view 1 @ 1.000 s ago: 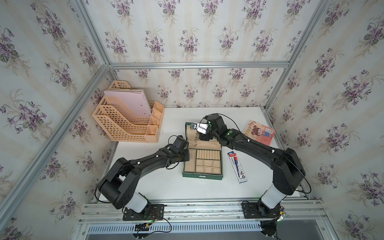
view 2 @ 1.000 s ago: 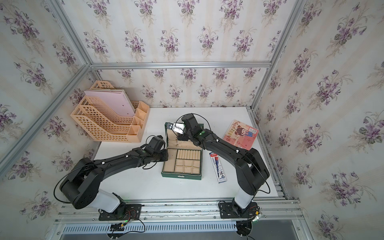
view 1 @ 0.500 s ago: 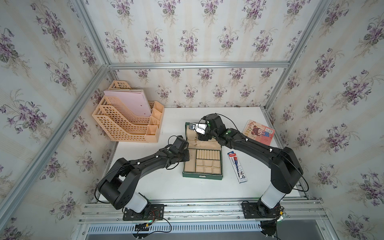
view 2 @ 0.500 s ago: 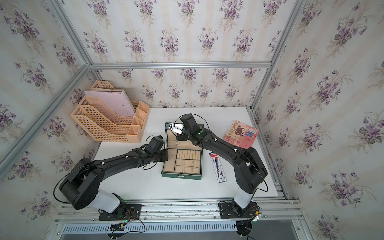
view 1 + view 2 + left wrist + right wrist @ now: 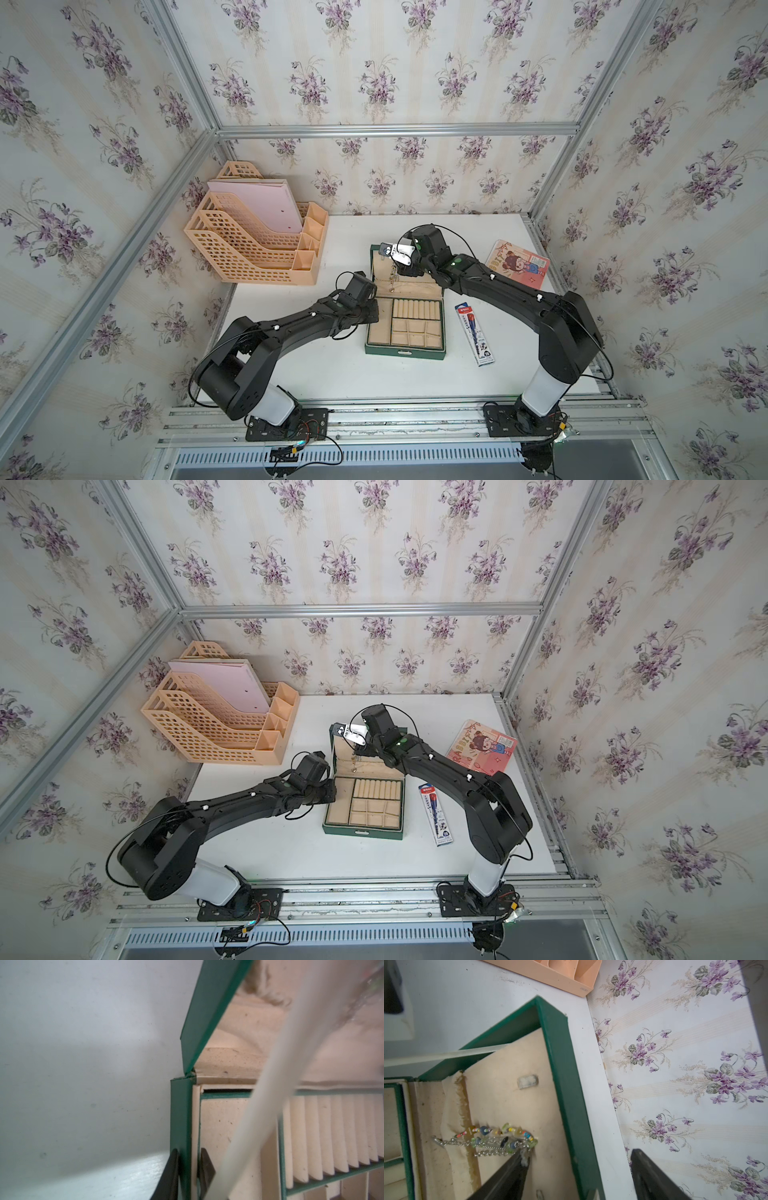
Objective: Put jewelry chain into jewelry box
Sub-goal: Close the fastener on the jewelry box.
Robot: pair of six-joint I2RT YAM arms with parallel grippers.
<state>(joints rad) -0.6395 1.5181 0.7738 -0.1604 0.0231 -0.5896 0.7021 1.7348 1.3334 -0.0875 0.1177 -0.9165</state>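
The dark green jewelry box (image 5: pixel 405 353) (image 5: pixel 363 833) stands open at mid-table, its lid (image 5: pixel 558 1047) upright. The beaded jewelry chain (image 5: pixel 492 1140) (image 5: pixel 392 277) hangs against the beige lid lining, one end at the tip of a right finger (image 5: pixel 517 1165). My right gripper (image 5: pixel 580 1153) (image 5: pixel 397 262) is open, one finger inside the lid and the other beyond its green rim. My left gripper (image 5: pixel 189 1150) (image 5: pixel 371 311) is shut on the box's left wall (image 5: pixel 180 1118), one finger outside and one inside.
A peach lattice file organizer (image 5: pixel 257 249) holding a pink folder stands at the back left. A pen package (image 5: pixel 474 334) lies right of the box, and a picture booklet (image 5: pixel 519 264) lies further back right. The wallpapered back wall (image 5: pixel 675 1064) is close behind the lid.
The right jaws have narrowed a little. Both arms and the box stay where they were.
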